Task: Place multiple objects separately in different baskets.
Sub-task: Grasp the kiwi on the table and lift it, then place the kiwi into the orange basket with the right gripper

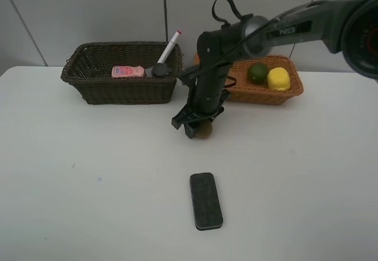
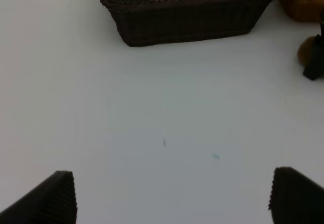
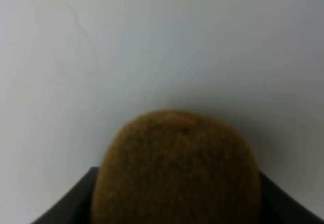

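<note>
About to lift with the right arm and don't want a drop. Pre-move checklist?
1. Brown kiwi between the jaws of the right end effector: ok.
2. Jaws closed on it: ok.
3. Left end effector open, apart from the kiwi: ok.
4. Black eraser apart from the kiwi and both end effectors: ok.
5. Free room in the orange-tan basket: cannot tell. The green fruit and lemon lie at one end, and the right arm hides the rest.
</note>
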{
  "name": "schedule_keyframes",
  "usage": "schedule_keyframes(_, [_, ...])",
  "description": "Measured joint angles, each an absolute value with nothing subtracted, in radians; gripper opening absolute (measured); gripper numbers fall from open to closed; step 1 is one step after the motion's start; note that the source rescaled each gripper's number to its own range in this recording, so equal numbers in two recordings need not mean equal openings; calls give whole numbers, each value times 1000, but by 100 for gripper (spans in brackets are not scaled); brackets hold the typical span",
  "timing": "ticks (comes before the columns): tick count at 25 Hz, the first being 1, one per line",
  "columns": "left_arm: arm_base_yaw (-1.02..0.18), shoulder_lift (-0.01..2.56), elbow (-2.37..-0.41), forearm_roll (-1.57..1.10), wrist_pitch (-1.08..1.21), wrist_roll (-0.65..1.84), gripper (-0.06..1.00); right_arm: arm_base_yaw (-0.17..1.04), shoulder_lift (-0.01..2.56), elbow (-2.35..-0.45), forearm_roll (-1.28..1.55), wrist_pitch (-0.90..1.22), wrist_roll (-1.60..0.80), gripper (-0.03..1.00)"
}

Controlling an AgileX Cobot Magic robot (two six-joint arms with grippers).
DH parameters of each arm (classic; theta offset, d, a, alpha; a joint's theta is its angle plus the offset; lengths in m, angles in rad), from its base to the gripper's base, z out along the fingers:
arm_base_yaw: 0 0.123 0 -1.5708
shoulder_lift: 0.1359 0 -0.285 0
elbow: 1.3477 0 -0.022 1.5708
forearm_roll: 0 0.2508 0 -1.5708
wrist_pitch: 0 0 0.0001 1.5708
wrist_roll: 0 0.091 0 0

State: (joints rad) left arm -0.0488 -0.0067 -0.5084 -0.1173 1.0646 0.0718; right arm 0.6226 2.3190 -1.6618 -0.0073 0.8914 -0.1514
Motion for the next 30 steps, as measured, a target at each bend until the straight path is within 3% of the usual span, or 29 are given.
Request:
schedule_keyframes(8, [-49,-7,-508,-117,1065,72,100,605,2124,-1662,-92,849,-147,54])
schedule_keyframes(20, [-49,-7,-508,-117,1065,72,100,321,2131,-1662,24,569,-97,55])
schedule_keyframes(24, [-49,-7,-508,-117,1065,72,100,310,2151,-1662,37,504,-93,91])
schedule_keyframes(26, [-49,-7,-508,-117,1065,72,100,310,2154,-1662,37,508,-93,96])
schedule_keyframes(30, [-49,-7,-508,-117,1065,72,100,310,2155,-1662,37,558,-88,98])
